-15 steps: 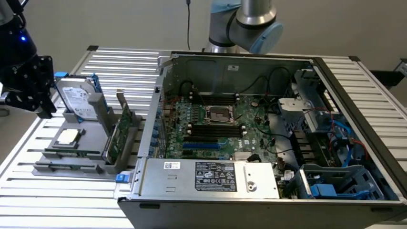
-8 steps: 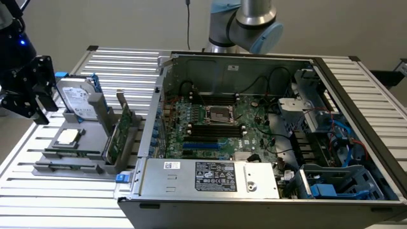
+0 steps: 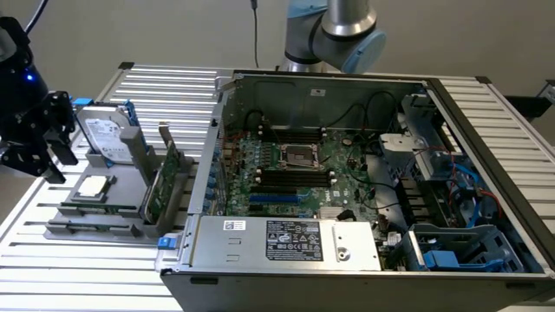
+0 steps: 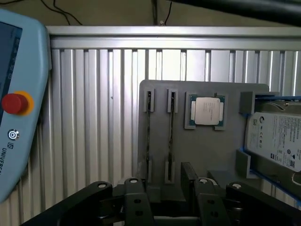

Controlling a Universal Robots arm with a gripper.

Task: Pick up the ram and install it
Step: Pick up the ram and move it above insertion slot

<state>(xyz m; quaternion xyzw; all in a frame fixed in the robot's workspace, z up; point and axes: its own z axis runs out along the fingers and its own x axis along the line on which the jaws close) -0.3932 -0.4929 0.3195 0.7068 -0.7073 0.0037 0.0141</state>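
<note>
At the exterior view's far left, above the edge of a grey holder (image 4: 207,155), the gripper (image 4: 170,207) hangs with its two black fingers (image 4: 136,202) apart and nothing between them. It touches nothing.

Nearest to it is the ram (image 4: 171,136), a thin stick standing on edge in a narrow slot of the holder, roughly in line with the gap between the fingers. A second stick (image 4: 148,136) stands in a matching slot just beside it, and the two run parallel. Neither has been lifted out.

Just beyond the sticks, a square silver processor (image 4: 205,111) lies flat in its own seat on the holder. Next to that, a hard drive (image 4: 277,136) sits in a blue-edged bracket. A green card (image 3: 160,175) stands upright on the side of the holder that faces the computer case (image 3: 485,130).

The case lies open on the slatted metal table (image 4: 94,117), on the exterior view's right of the holder. Inside it, the motherboard (image 3: 347,182) shows long black slots (image 3: 295,175) beside the processor socket, well apart from the ram.

A pale blue control tablet (image 4: 23,94) with a red button (image 4: 13,103) lies at the table's edge.
</note>
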